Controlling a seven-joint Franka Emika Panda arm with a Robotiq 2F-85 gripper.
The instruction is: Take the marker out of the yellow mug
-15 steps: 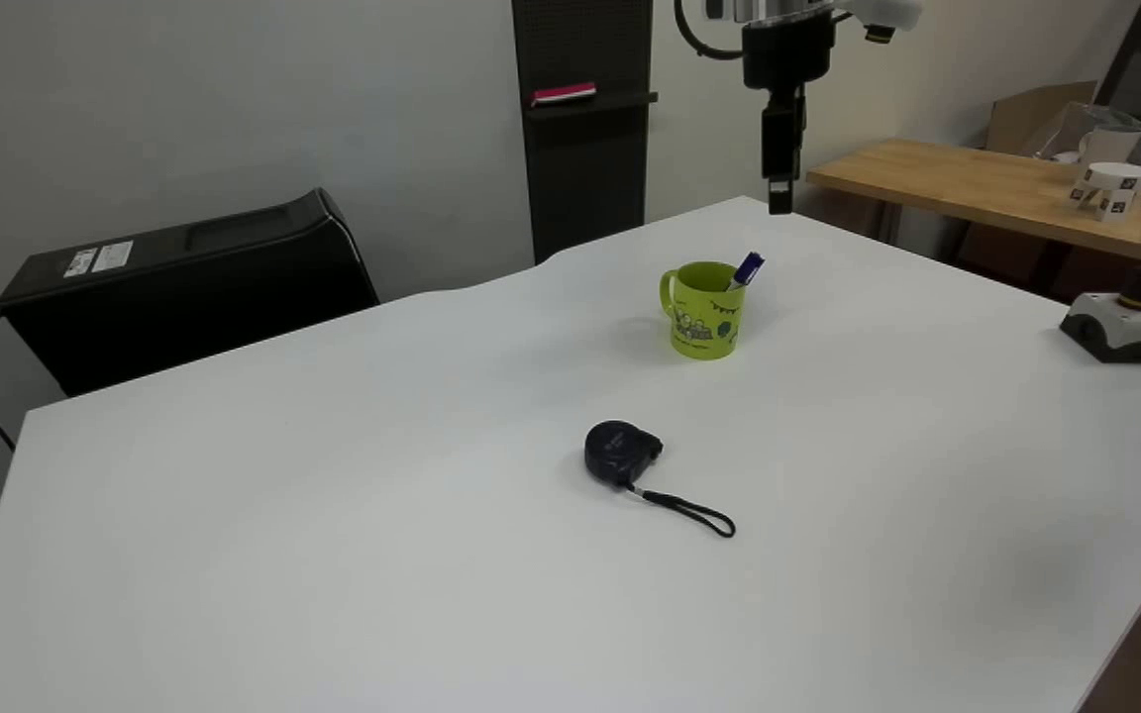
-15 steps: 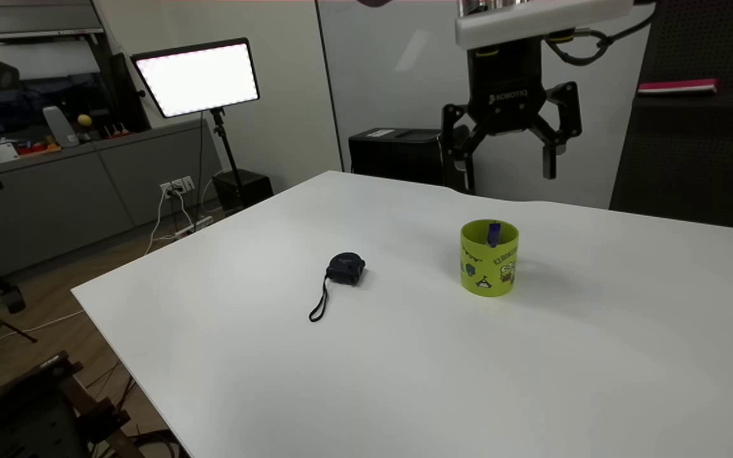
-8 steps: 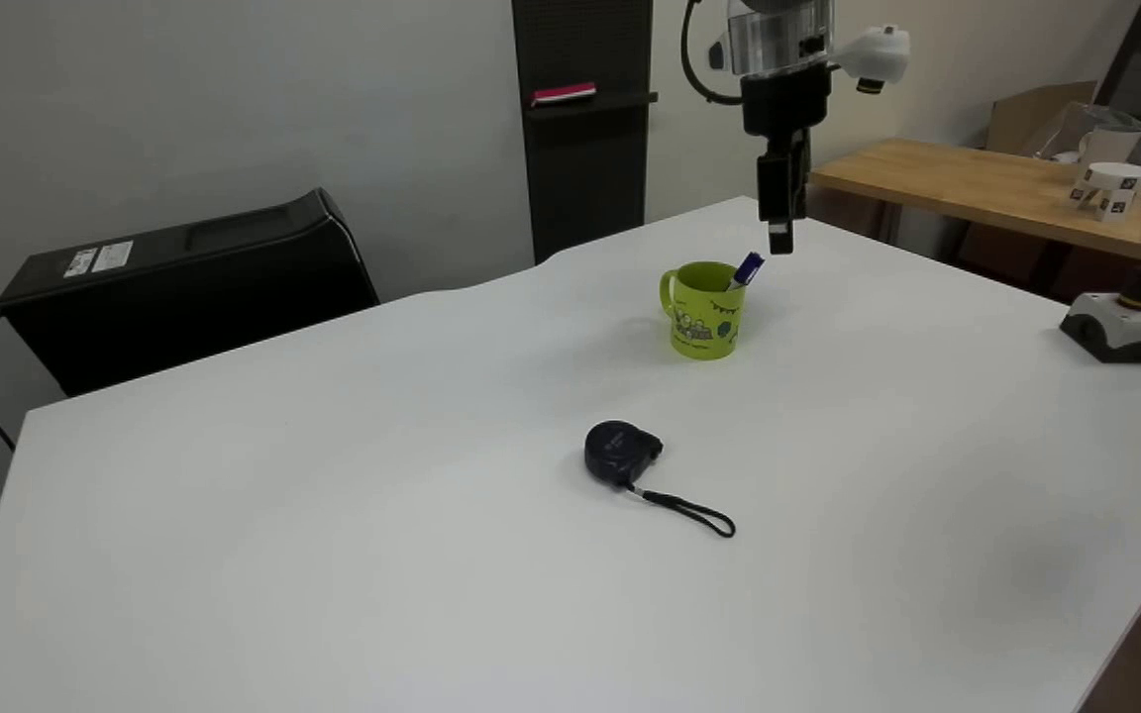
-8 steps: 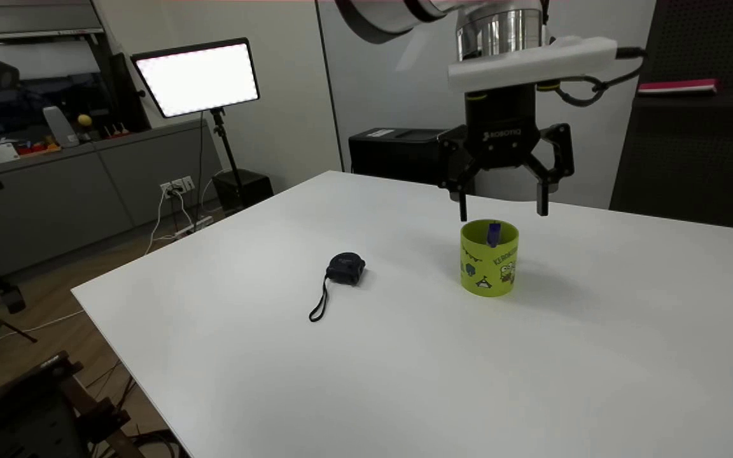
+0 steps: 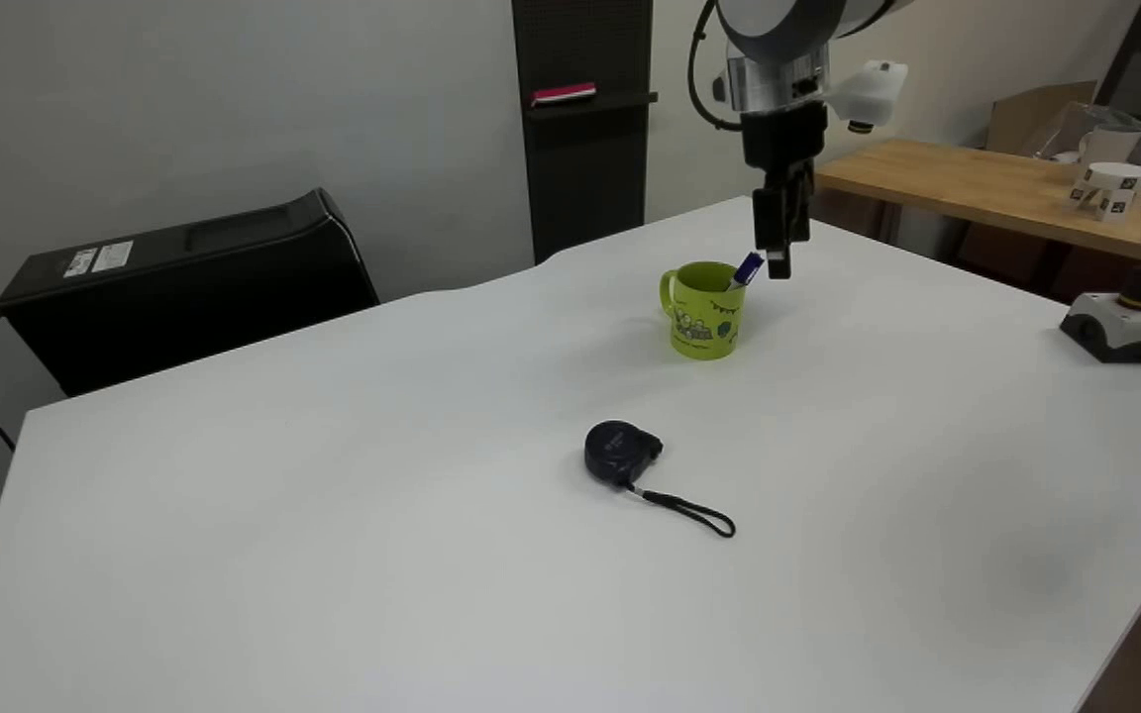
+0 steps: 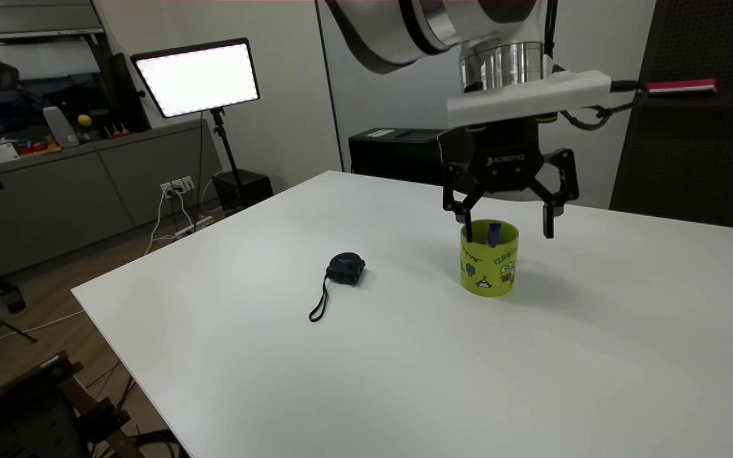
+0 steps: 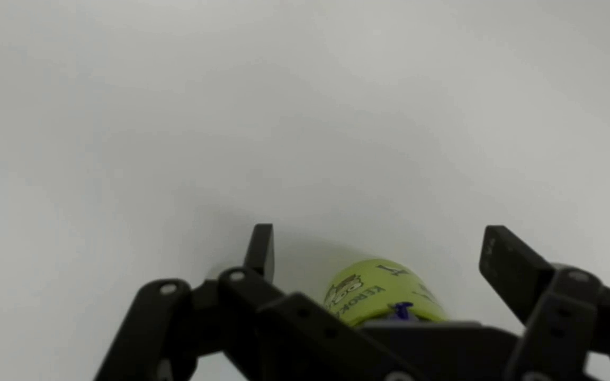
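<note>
The marker (image 5: 747,270) leans in the mug (image 5: 703,322), blue cap up, its long axis slanting out over the rim, away from the handle; its lower part is hidden. The upright mug, a yellow-green cylinder printed with cartoons and lettering, stands on the smooth white worktop (image 6: 404,356). The tool (image 6: 508,234) is unclenched, fingers spread wide near the marker.
</note>
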